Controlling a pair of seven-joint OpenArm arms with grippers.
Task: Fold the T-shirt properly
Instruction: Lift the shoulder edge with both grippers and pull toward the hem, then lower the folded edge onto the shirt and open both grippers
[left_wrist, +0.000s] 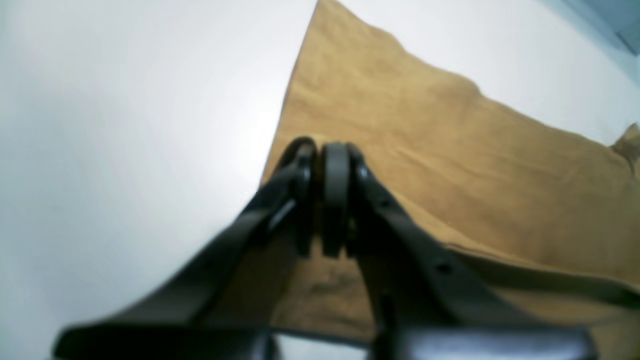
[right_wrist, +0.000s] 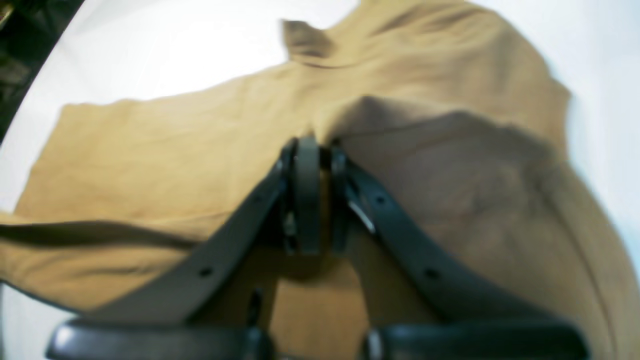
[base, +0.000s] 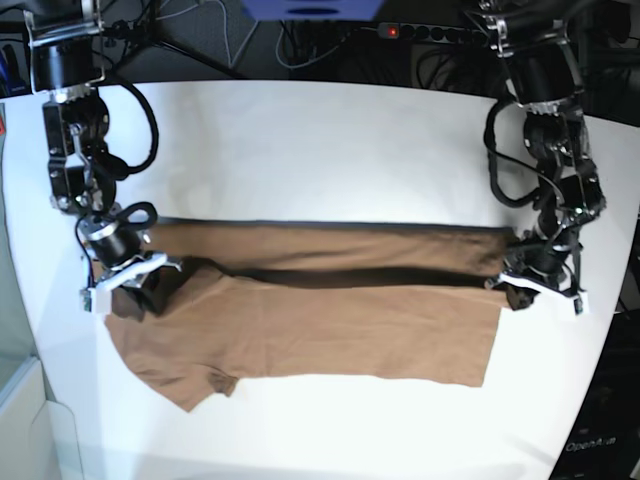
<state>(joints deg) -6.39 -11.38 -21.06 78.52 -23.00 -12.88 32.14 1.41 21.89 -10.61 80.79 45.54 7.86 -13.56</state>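
- The T-shirt (base: 310, 300) lies across the middle of the white table (base: 330, 150), its near long edge folded toward the far side; no print or label readable.
- Left gripper (base: 541, 274), at the shirt's 3 o'clock end, is pinched closed on the hem edge.
- Right gripper (base: 135, 275), at 9 o'clock, is clamped on the shoulder cloth.
- "OpenArm" is faintly legible at the 5 o'clock corner.

Black cabled arms, white-trimmed claws (base: 128, 283)

- The left hand (left_wrist: 327, 200) fills the lower middle, its two black fingers (left_wrist: 336, 175) pressed together.
- The fingertips sit at the edge of the T-shirt (left_wrist: 450, 165).
- Tan cloth spreads right and upward over the white tabletop (left_wrist: 125, 150).
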